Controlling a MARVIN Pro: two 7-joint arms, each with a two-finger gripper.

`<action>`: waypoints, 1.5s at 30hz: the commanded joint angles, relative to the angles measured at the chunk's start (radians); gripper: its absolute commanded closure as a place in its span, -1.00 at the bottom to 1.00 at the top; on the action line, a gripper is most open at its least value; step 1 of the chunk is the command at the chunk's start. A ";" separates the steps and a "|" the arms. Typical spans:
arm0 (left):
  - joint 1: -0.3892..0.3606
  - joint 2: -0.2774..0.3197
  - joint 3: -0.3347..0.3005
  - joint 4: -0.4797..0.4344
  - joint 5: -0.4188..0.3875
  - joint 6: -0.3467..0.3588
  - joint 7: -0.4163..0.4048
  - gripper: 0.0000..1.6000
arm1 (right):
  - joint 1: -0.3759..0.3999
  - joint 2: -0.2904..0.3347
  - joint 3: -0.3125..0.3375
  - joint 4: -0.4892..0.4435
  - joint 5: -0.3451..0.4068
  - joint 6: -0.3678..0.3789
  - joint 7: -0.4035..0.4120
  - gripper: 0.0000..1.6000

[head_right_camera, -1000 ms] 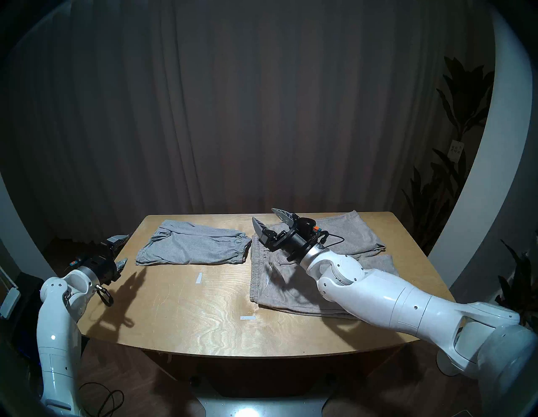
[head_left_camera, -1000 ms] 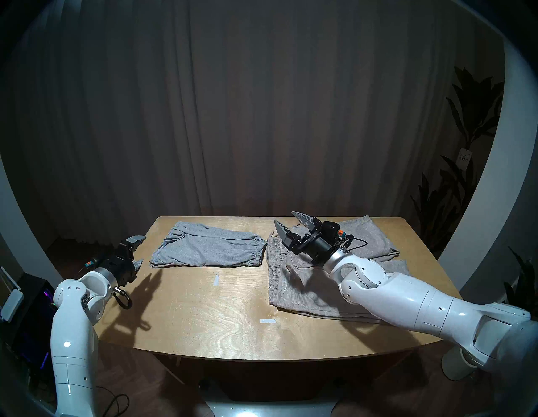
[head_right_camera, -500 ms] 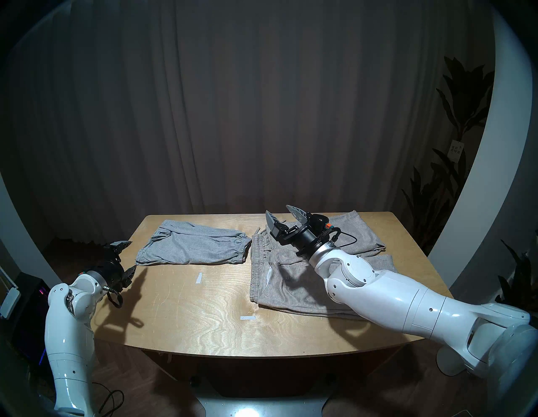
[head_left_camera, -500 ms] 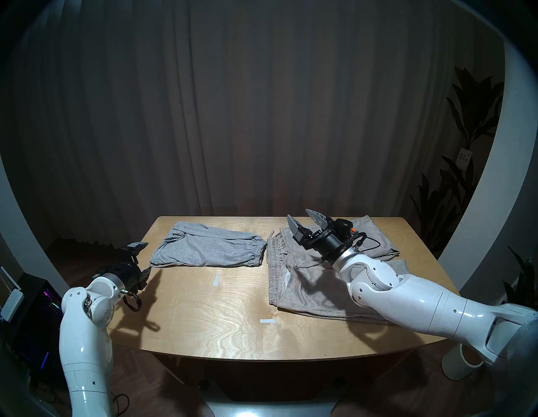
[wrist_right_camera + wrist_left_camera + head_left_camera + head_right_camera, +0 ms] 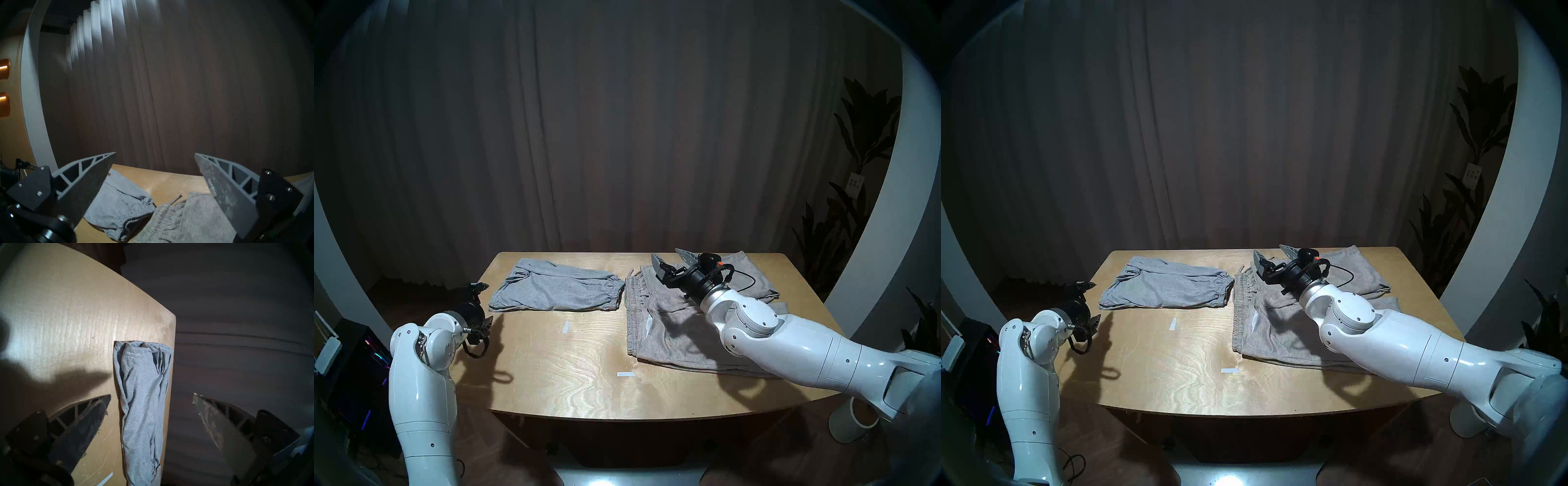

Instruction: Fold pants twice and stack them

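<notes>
The smaller light grey pants (image 5: 555, 288) (image 5: 1165, 287) lie folded over at the table's back left. To their right, the larger beige-grey pants (image 5: 673, 332) (image 5: 1277, 332) lie spread, waistband toward the centre. My left gripper (image 5: 485, 303) (image 5: 1093, 302) hovers open at the table's left edge, just left of the grey pants (image 5: 144, 404), holding nothing. My right gripper (image 5: 667, 255) (image 5: 1269, 250) hangs open and empty above the far end of the beige-grey pants (image 5: 186, 220), near the waistband. The right forearm hides part of that pair.
The wooden table (image 5: 568, 373) carries two short white tape marks (image 5: 565, 326) (image 5: 626, 374). Dark curtains hang behind it. A lit computer case (image 5: 358, 356) stands on the floor at left, a white cylinder (image 5: 853, 424) and plants (image 5: 857, 210) at right.
My left arm has swung in toward the table and turned its wrist, both fingers still apart. The right gripper has shifted right and sunk lower over the beige-grey pants.
</notes>
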 commanded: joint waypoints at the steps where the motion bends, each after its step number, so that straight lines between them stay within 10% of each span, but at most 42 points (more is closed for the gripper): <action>1: 0.042 -0.075 -0.003 -0.073 0.077 -0.102 -0.102 -1.00 | 0.016 0.019 0.005 -0.102 -0.025 0.055 -0.095 -1.00; 25: -0.013 0.023 -0.024 0.147 0.056 0.085 -0.344 -1.00 | -0.002 0.053 0.001 -0.189 -0.025 0.080 -0.154 -1.00; 45: -0.111 0.065 0.013 0.271 0.091 0.087 -0.260 -1.00 | 0.004 0.058 0.008 -0.204 -0.020 0.074 -0.158 -1.00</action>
